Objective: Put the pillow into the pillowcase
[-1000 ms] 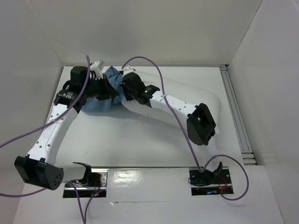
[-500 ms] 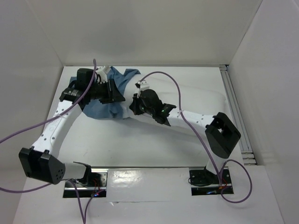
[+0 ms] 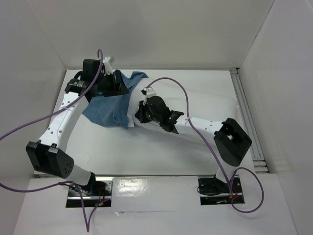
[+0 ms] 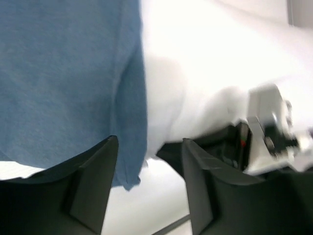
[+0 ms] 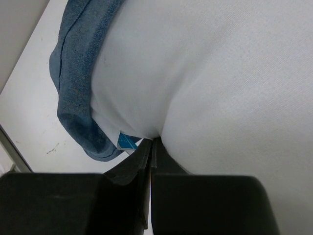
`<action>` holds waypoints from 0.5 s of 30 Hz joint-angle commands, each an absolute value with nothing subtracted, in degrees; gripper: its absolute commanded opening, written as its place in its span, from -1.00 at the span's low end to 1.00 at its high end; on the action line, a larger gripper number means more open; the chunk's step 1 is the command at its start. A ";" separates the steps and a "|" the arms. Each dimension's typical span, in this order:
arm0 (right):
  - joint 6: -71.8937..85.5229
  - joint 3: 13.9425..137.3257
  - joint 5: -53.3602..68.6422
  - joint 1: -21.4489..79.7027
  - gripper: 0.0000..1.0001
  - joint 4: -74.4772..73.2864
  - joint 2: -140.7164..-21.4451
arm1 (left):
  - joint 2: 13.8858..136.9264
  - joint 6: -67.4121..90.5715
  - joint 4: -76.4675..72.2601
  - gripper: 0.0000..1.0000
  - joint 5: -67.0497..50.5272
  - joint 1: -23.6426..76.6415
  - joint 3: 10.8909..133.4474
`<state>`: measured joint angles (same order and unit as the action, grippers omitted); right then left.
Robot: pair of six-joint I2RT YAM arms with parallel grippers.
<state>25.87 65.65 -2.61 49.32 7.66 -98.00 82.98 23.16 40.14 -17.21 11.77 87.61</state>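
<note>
On the white table [image 3: 146, 154], between white walls [image 3: 161, 34], pillowcase [image 3: 105, 110] overlaps pillow [image 3: 200, 100].

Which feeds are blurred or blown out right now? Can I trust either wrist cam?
Left wrist: blurred throughout, the pillow blown out to featureless white. Right wrist: sharp, fabric weave and the pillowcase hem readable, trust that one. Top external: crisp, evenly lit, though the pillow blends into the white table.

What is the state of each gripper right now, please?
Left gripper: open, straddling the pillowcase edge.
Right gripper: closed on the pillow.
</note>
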 commanded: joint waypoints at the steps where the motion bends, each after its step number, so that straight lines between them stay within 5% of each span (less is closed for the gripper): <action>1: 25.05 65.65 -3.34 49.22 -1.00 10.02 -96.33 | 86.83 24.95 37.97 0.37 -10.65 11.60 91.04; 11: 23.99 66.80 -2.29 49.22 -1.00 8.79 -96.94 | 97.55 23.20 37.35 0.34 -10.10 11.60 95.01; 15: 23.99 66.80 -3.34 49.22 -1.00 8.79 -96.94 | 97.04 23.20 36.83 -0.52 -13.70 12.12 95.01</action>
